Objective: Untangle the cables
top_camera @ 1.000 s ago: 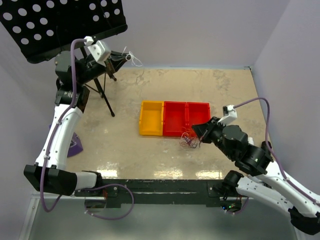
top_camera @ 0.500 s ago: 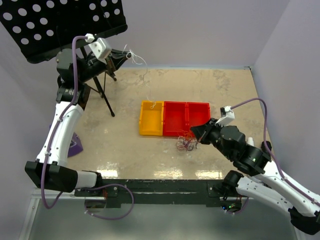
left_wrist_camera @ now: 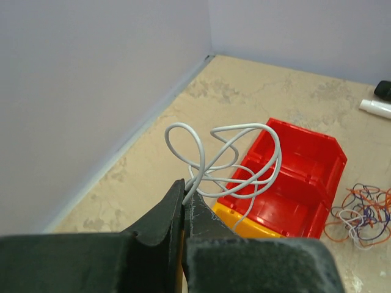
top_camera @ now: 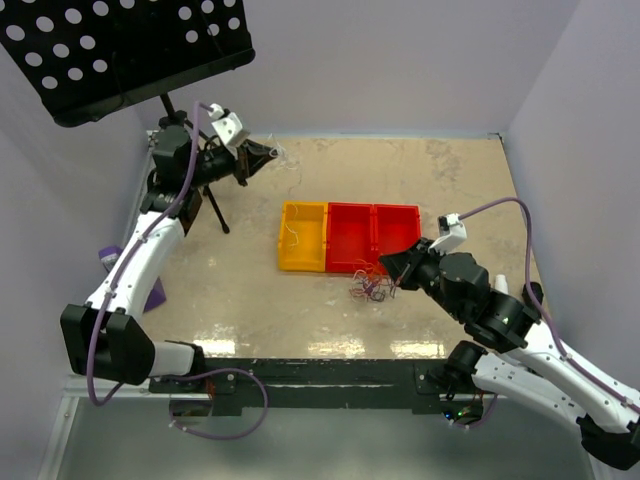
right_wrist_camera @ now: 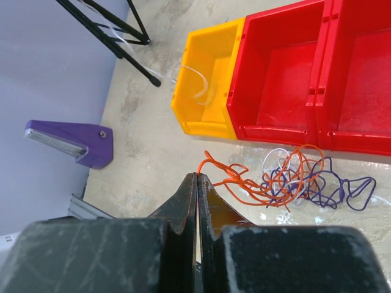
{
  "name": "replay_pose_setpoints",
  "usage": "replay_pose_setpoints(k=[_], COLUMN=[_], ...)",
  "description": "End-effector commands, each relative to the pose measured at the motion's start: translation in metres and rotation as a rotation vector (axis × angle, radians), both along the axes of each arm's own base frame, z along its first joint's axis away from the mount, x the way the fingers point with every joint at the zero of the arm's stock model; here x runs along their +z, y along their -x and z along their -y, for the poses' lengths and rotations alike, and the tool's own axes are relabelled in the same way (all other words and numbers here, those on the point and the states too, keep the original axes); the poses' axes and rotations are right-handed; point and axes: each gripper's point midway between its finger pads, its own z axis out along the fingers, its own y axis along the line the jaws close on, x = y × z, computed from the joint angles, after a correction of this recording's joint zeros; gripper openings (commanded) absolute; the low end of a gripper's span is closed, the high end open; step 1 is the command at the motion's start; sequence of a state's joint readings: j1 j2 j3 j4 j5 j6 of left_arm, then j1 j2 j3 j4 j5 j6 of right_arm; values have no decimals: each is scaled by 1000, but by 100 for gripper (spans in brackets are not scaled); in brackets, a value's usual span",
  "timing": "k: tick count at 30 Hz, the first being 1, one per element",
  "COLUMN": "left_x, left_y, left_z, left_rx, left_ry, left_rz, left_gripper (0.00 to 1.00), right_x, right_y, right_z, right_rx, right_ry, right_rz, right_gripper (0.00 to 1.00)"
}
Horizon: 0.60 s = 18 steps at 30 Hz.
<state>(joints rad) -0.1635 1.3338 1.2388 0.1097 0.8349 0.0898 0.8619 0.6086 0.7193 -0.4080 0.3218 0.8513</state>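
A: Where are the cables (top_camera: 370, 287)?
B: In a heap on the table (top_camera: 230, 290), just beside the red bins (top_camera: 372, 238), at their 6 o'clock; orange, purple and white ones, all mixed up.
A: And the left gripper (left_wrist_camera: 185, 194)?
B: At 11 o'clock from the yellow bin (top_camera: 302, 237); its jaws pinch a loopy white cable (left_wrist_camera: 235, 160); a white strand shows in that bin too.
A: The right gripper (right_wrist_camera: 197, 178)?
B: Jaws pressed tight together, at the heap's 3 o'clock; an orange end sits by its tips; I cannot tell if it grips it.

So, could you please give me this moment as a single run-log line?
left claw: shut on white cable | cable: hangs into yellow bin | right claw: shut, beside tangle
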Motion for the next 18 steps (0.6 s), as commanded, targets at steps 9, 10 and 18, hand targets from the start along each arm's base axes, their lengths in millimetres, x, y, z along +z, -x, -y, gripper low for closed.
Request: replay_pose_setpoints(k=[9,10,18], left_x=[-50,-61,-171], left_y=[-5,-3,-6], left_z=[13,15,27], left_rx=[1,2,105], left_ry=[-82,-104,-357], left_rz=[-18,-30,-226], left_gripper=[0,0,0], right_x=[10,9,1], right_y=[-2,-2,5], right_z=[-10,-10,-23], right_rx=[20,22,44], right_ry=[-43,-41,-50], right_rz=[23,21,-20], right_gripper=[0,0,0])
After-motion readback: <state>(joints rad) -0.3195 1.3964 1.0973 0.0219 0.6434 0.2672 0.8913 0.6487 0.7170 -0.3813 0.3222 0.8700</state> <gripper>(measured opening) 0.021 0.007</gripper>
